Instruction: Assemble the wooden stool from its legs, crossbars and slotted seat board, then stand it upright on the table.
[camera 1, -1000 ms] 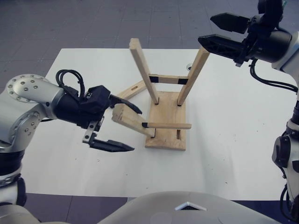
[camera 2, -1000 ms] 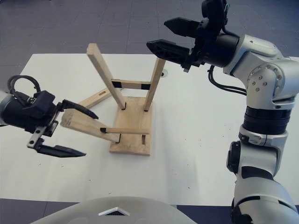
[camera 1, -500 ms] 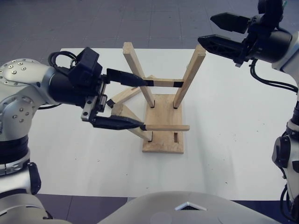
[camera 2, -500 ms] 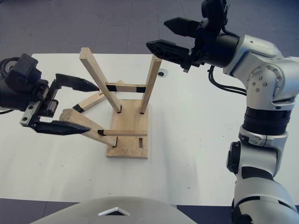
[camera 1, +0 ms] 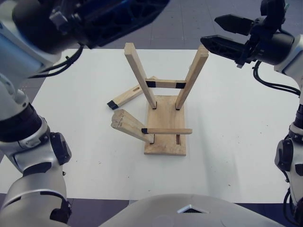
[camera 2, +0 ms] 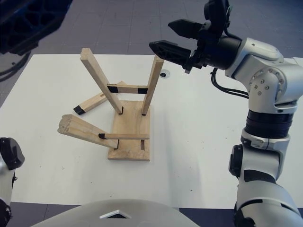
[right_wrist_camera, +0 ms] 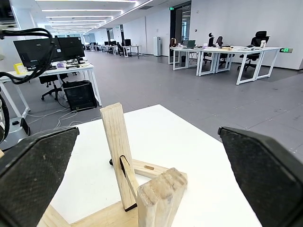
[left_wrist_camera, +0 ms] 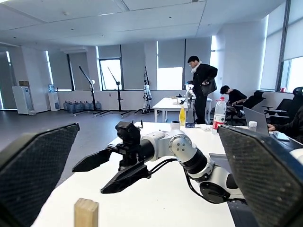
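Stool [camera 1: 166,142] half-built, open empty right tool [camera 1: 209,29] beside leg [camera 1: 191,78] top, left tool [left_wrist_camera: 149,142] open, high

The right arm [camera 2: 265,80] has rounded silver-grey shells dotted with small screws, black joint bands and a black cable [camera 2: 227,90] looping off the forearm. Its claw [camera 2: 161,34] is black, with two tapering fingers [camera 2: 168,49] and finely dimpled pads [right_wrist_camera: 33,175]. The left arm [camera 1: 28,161] has similar grey shells and black joints.

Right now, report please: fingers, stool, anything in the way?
Left fingers open, high up. Right fingers open beside an upright leg's top. Stool upside down, third leg leaning. Fourth leg loose on table.
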`<control>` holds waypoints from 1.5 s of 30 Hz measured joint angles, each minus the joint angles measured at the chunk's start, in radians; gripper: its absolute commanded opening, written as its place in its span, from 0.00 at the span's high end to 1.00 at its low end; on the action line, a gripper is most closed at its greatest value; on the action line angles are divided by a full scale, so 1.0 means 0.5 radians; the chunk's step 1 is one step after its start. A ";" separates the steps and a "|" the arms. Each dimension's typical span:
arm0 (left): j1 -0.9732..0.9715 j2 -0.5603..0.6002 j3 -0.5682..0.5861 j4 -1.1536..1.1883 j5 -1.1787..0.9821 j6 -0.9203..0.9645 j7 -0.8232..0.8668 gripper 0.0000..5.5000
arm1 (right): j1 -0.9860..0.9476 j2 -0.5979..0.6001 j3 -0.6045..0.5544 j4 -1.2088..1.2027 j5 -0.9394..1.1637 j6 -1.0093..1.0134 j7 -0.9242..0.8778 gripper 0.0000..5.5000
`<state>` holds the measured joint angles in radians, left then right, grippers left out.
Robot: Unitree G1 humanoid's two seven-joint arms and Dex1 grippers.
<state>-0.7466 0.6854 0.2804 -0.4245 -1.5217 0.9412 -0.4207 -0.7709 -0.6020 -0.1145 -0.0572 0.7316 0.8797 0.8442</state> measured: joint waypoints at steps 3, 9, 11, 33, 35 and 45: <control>0.390 -0.024 -0.023 -0.262 -0.221 -0.024 0.304 0.14 | 0.006 0.003 -0.006 0.002 0.000 0.000 -0.006 0.00; 0.556 -0.036 -0.096 -0.513 -0.278 -0.215 0.599 0.26 | 0.053 0.001 -0.031 -0.030 0.004 0.012 -0.018 0.00; 0.551 -0.030 -0.102 -0.519 -0.291 -0.255 0.641 0.26 | 0.078 0.001 -0.038 -0.040 0.006 0.018 -0.019 0.00; 1.360 -0.031 -0.278 -0.629 -0.321 -0.643 0.426 0.26 | 0.113 -0.010 -0.045 -0.097 0.036 0.023 -0.023 0.00; 1.158 -0.010 -0.258 -0.498 -0.302 -0.645 0.494 0.26 | 0.112 -0.010 -0.043 -0.091 0.035 0.024 -0.023 0.00; -0.408 0.237 -0.010 0.245 -0.222 -0.670 0.554 0.26 | 0.112 0.013 -0.050 -0.104 0.039 0.028 -0.081 0.00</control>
<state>-0.9505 0.8039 0.2753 -0.3021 -1.6328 0.6063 -0.1438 -0.7147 -0.5953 -0.1396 -0.1093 0.7511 0.8936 0.8037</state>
